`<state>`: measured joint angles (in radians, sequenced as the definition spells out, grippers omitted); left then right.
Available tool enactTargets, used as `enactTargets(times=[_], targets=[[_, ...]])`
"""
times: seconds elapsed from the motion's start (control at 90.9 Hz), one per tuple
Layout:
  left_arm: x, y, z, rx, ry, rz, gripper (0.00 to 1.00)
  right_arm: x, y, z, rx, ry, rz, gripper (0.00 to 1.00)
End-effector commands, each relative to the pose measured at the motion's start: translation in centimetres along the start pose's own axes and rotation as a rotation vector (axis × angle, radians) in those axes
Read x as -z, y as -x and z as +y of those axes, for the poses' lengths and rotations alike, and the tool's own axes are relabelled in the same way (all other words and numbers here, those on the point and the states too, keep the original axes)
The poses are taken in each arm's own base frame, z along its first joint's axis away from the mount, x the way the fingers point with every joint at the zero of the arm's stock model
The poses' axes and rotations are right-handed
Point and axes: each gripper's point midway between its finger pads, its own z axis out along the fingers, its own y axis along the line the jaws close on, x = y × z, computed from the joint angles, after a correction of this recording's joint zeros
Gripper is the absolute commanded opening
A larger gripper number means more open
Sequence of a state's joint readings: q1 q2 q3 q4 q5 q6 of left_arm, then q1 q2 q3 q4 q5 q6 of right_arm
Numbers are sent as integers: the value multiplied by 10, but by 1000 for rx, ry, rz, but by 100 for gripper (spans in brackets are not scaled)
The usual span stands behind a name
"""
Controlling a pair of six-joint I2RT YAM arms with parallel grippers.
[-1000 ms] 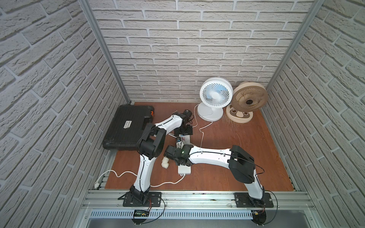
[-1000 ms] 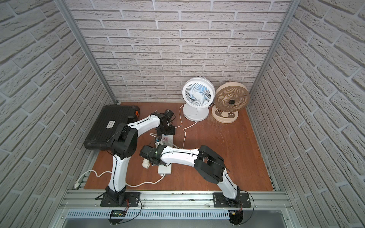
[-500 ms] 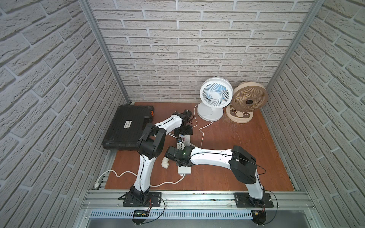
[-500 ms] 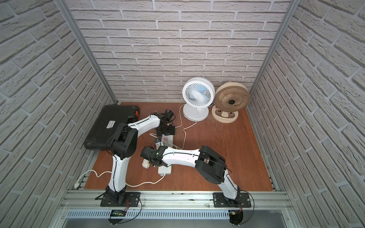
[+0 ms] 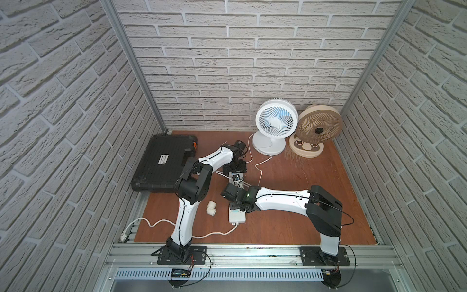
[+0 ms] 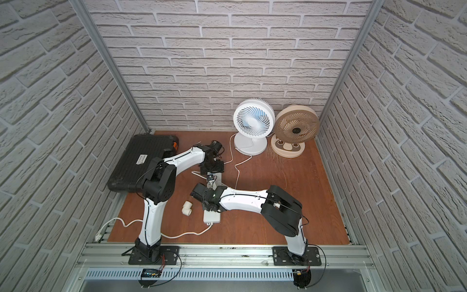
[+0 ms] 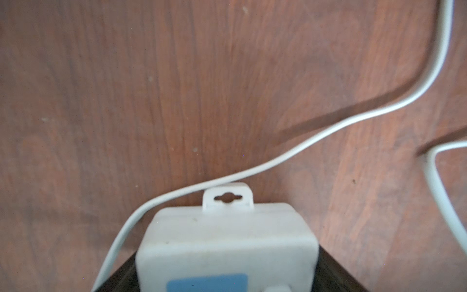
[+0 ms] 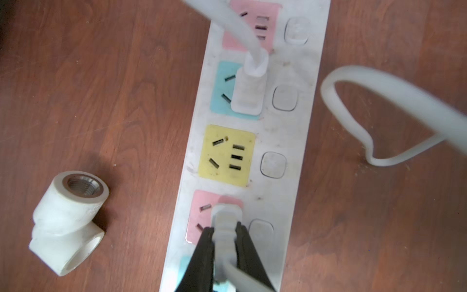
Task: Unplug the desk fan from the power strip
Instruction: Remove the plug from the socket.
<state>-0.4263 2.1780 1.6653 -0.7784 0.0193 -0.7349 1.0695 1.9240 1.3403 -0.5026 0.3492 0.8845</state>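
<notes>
Plug (image 8: 225, 227) sits clamped between the right fingers (image 8: 249, 250); likely stiff, ribbed, grippy. Left fingers (image 7: 336, 274) straddle the light power strip (image 7: 227, 242); grip unclear.

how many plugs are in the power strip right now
2: one plug in the blue socket, one plug in the near pink socket, pinched by the right gripper. The strip's ends are out of the right wrist view.

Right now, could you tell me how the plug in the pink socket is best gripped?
Pinch the plug by its ribbed white body, across its sides, coming from above the power strip. It stands upright, so that probably lines up with the pull. The right gripper is shut on it this way.
</notes>
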Motion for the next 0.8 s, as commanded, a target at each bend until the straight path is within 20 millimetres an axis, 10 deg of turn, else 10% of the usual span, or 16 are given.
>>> enactTargets(times=[0.0, 0.792], targets=[[-30, -41, 36, 12, 113, 170, 0, 12, 8, -3, -7, -1, -11, 3], [-30, -42, 36, 11, 113, 169, 0, 4, 14, 16, 198, -187, -2, 3]])
